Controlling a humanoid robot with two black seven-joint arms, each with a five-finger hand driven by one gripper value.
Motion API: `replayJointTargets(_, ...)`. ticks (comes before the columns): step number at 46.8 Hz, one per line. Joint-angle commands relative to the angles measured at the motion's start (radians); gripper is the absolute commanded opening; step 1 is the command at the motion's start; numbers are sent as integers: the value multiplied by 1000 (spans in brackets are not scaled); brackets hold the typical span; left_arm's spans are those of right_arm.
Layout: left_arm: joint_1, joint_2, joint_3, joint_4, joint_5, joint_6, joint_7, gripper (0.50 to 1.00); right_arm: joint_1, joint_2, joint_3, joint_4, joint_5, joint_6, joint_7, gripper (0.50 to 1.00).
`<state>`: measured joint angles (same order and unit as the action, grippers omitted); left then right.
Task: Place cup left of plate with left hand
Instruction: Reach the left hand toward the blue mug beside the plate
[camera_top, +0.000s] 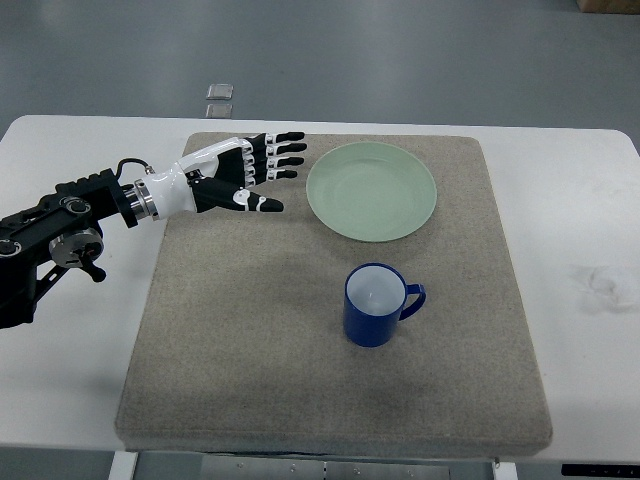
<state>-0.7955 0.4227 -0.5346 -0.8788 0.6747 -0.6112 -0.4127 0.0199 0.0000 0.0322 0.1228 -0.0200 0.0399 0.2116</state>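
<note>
Item, plate (371, 191): pale green, lying toward the far side of the grey mat (250, 340) on the white counter (580, 200); we take it as our landmark.

Item, cup (375, 304): blue, upright, handle turned to the right, standing just on the near side of the plate and apart from it.

Item, left robot hand (250, 175): left of the plate and short of touching it, fingers stretched out straight toward the rim, thumb apart, holding nothing.

Right arm: not seen by us.

Progress, as we judge it: nothing done yet. The cup is ungrasped and well away from the hand. Left to do: reach, grasp, carry, set down left of the plate.
</note>
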Motion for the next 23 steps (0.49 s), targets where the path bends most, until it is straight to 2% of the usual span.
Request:
replayJointTargets(1, -4, -2, 24, -11, 6, 0, 2, 999, 0, 0, 0, 0, 0, 0, 0, 932)
replayJointTargets(23, -5, -16, 137, -92, 9, 0, 3, 999, 0, 0, 0, 0, 0, 0, 0, 932)
